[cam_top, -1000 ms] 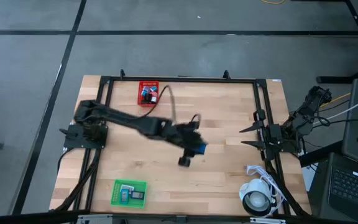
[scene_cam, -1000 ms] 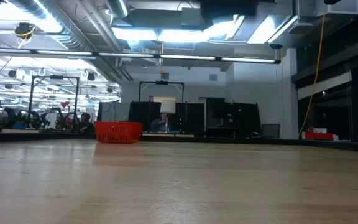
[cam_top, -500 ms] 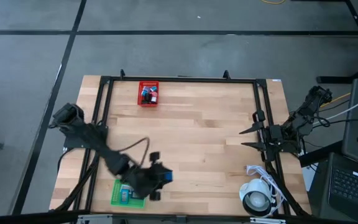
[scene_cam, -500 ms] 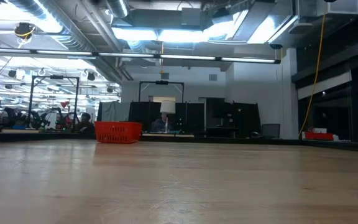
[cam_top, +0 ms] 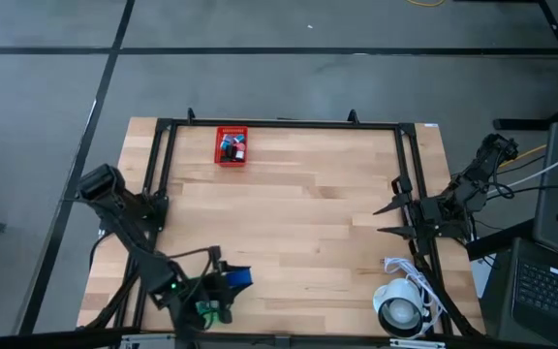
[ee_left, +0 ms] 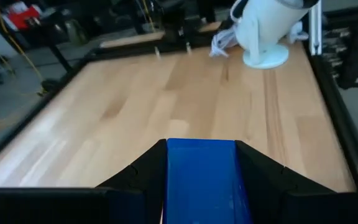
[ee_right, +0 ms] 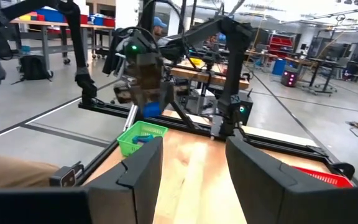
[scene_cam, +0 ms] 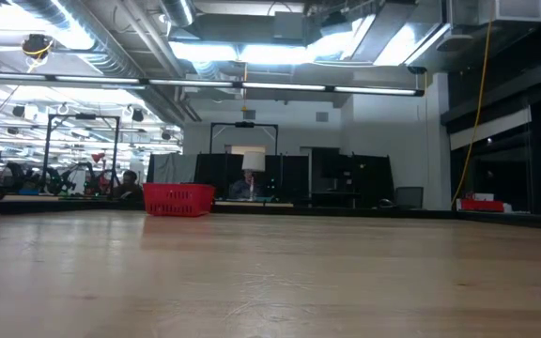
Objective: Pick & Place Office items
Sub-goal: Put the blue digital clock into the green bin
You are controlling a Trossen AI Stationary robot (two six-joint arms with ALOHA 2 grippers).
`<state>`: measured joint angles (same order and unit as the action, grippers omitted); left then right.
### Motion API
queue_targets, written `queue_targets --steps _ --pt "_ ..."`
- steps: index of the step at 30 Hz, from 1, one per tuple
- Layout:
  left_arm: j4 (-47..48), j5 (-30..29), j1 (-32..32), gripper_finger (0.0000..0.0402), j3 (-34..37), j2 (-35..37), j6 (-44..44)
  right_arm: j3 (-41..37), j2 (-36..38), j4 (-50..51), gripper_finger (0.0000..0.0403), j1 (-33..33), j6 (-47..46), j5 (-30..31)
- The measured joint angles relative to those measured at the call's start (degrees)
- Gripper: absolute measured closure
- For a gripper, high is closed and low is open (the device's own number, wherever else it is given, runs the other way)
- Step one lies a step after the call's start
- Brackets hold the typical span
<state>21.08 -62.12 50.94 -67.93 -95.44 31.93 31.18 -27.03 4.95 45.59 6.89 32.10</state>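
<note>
A blue office item (ee_left: 201, 180), a flat-sided block, sits between the fingers of my left gripper (cam_top: 232, 279) at the table's near left. In the right wrist view the blue item (ee_right: 151, 111) hangs just above the green mesh bin (ee_right: 142, 135). From above, my left arm covers most of that green bin (cam_top: 206, 312). The red mesh bin (cam_top: 231, 145) stands at the far edge with several small items inside. My right gripper (cam_top: 381, 218) waits open at the table's right side, nothing between its fingers. My left gripper pinches the blue item by its two opposite sides (ee_left: 173, 177) between its two fingers. The fingers come from the table's left, slanting a little down. The item is lifted clear of the table and sticks out past the fingertips.
A white lamp with its cord stands at the near right corner. A black frame (cam_top: 279, 124) runs around the table's edges. The low view shows bare wood up to the red bin (scene_cam: 178, 199).
My left gripper has swung with the blue item from the table's middle toward the near left corner, sinking a little and turning as it went. It now stands over the green bin, still shut on the item.
</note>
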Motion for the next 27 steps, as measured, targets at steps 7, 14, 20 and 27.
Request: queue_targets --steps 7,14,20,27 --pt "-14.71 12.10 -0.68 0.0252 12.08 0.02 6.83 0.00 0.00 0.02 0.0220 0.01 -0.32 -0.02" --pt "-39.81 8.30 5.61 0.0252 24.37 0.02 7.19 0.00 0.00 0.24 0.0220 -0.01 -1.69 -0.02" --pt "-35.83 7.64 9.06 0.0252 27.68 0.00 17.20 0.00 -0.52 0.24 0.0220 0.00 -1.94 -0.02" --pt "-36.01 8.75 10.46 0.0252 32.67 0.00 23.96 0.00 -1.53 0.18 0.0220 -0.01 -3.53 0.00"
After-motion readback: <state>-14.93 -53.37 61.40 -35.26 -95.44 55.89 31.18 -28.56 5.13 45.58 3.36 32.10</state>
